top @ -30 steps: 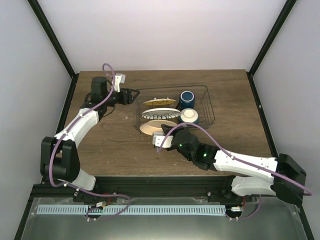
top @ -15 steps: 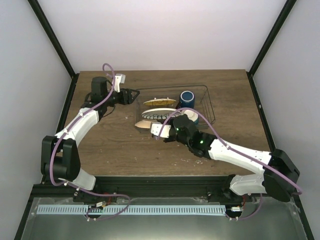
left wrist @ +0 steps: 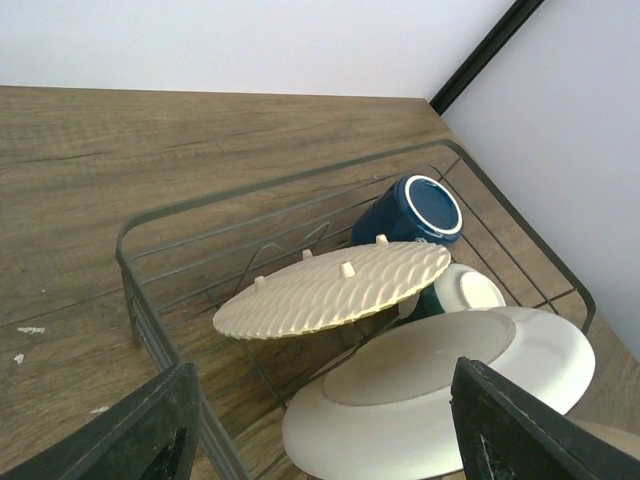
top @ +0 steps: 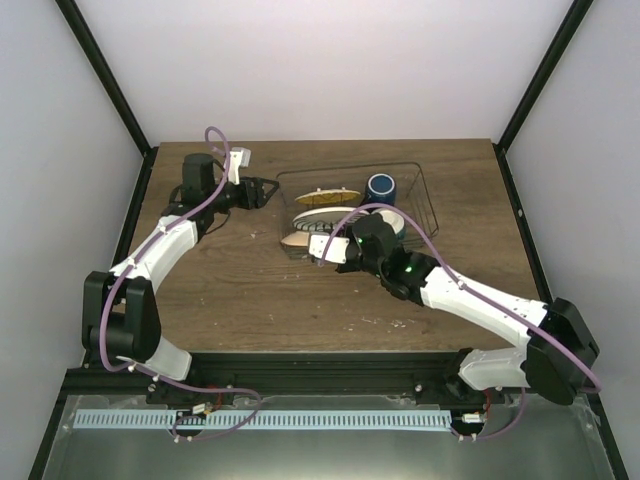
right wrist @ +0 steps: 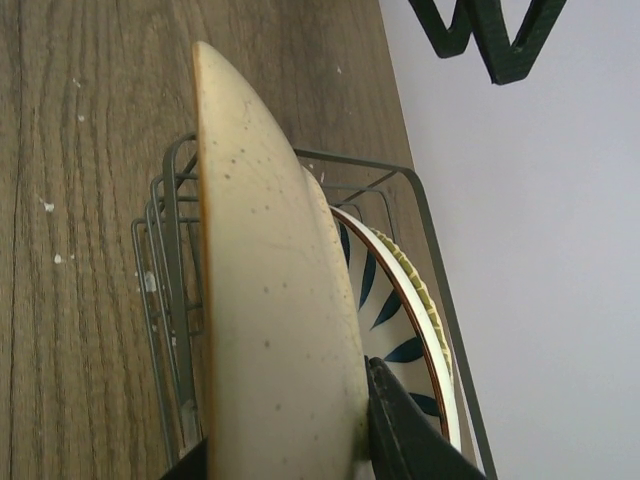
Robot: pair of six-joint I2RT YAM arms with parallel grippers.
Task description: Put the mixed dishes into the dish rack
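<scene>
Dish rack: the grey wire basket (top: 421, 196) sits on the far half of the tabletop (top: 230, 290), all the dishes at or inside it.
Right pincer: (top: 312, 243) pressed onto the tan plate (right wrist: 270, 320), one finger (right wrist: 400, 430) on each face.
Tan plate: stands on edge at the rack's near-left corner. From here I cannot tell whether its lower edge sits in a divider.
Striped plate: (right wrist: 392, 312) just behind the tan one, leaning, its dark rays facing it.
Yellow plate: (left wrist: 335, 288) next slot along toward the far side, tilted, resting on the divider tips.
Blue cup: (left wrist: 420, 205) tipped over in the far-right part of the rack.
Cream bowl: (left wrist: 468, 287) just beside the cup, on the nearer side.
Left pincer: (top: 265, 192) spread wide, its tips just beside the rack's left end.
</scene>
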